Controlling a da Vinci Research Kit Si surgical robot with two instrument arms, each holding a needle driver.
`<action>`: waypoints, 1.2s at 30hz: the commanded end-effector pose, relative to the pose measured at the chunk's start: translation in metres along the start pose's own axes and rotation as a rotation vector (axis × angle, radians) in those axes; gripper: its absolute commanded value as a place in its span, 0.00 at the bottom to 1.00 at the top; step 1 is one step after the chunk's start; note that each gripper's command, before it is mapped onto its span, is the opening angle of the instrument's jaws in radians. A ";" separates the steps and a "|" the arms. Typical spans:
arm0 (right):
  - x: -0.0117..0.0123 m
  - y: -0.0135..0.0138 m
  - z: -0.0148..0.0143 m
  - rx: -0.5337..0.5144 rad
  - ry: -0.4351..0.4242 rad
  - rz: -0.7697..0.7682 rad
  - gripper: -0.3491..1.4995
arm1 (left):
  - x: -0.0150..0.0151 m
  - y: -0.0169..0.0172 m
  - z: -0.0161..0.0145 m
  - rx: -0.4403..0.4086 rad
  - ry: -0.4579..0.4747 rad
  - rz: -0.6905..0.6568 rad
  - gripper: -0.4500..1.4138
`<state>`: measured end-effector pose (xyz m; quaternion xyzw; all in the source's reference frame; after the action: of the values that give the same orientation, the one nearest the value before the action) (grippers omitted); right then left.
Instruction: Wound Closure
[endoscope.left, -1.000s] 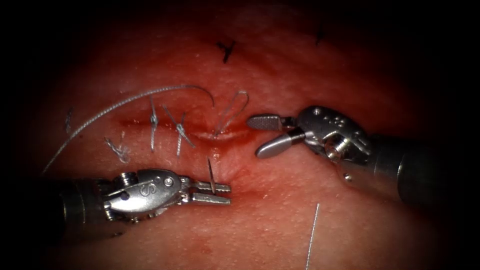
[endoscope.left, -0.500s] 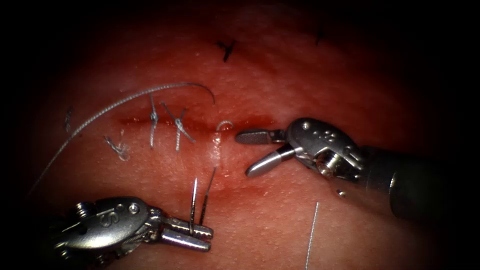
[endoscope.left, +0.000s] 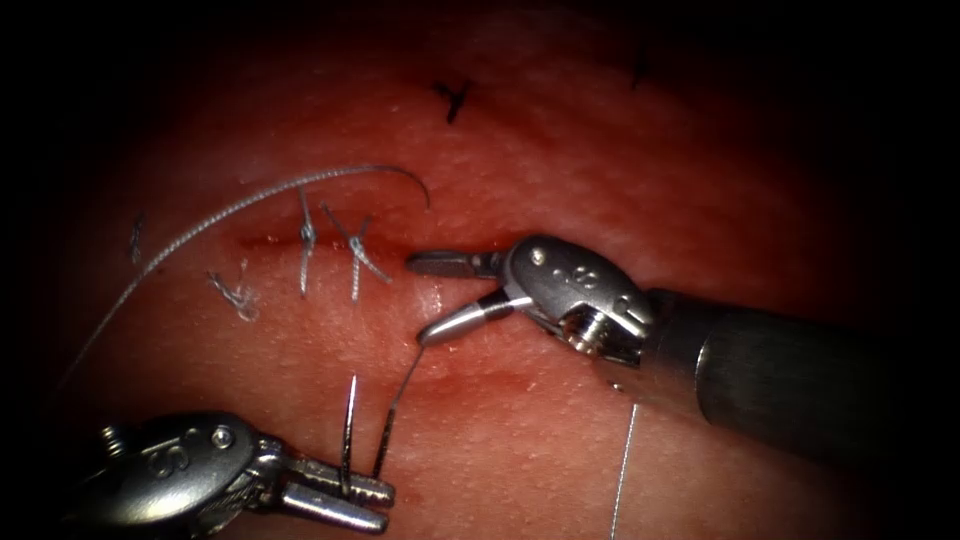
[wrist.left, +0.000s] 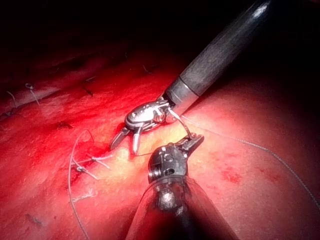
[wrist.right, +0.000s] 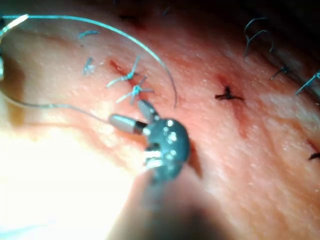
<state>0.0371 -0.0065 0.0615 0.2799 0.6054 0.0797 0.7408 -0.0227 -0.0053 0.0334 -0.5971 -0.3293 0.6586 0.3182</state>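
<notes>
Left hand (endoscope.left: 355, 497), low in the endoscope view, is clamped on the needle (endoscope.left: 347, 432), which stands clear of the tissue (endoscope.left: 560, 150) below the cut (endoscope.left: 270, 243); it has drawn further down-left, trailing thread (endoscope.left: 400, 385). Right hand (endoscope.left: 425, 297), jaws apart and holding nothing, has advanced left over the cut. Left wrist view shows both hands close together; right wrist view shows the spread jaws beside the tied stitches (wrist.right: 131, 85).

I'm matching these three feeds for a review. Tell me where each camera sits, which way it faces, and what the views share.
Endoscope: above and in front of the cut; left tool grips the curved needle, right tool open over the cut.
Left wrist: looks along its own shaft at the left tool; the right tool beyond.
Right wrist: looks along its shaft at the open right tool and knotted stitches.
Shared: right tool, stitches, tissue.
</notes>
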 end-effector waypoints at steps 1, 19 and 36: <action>-0.0019 0.0008 0.0013 0.008 -0.044 -0.010 0.69 | 0.0007 -0.0002 0.0003 0.010 0.005 0.014 0.00; -0.0043 0.0016 0.0014 0.006 -0.126 -0.007 0.45 | 0.0029 0.0036 -0.0026 0.037 0.028 0.061 0.00; 0.0022 0.0010 -0.0050 -0.187 -0.002 -0.058 0.74 | 0.0086 0.0097 -0.0064 0.061 0.093 0.224 0.00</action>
<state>0.0322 -0.0033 0.0594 0.1912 0.6024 0.1145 0.7664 -0.0166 -0.0039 0.0195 -0.6496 -0.2229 0.6729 0.2750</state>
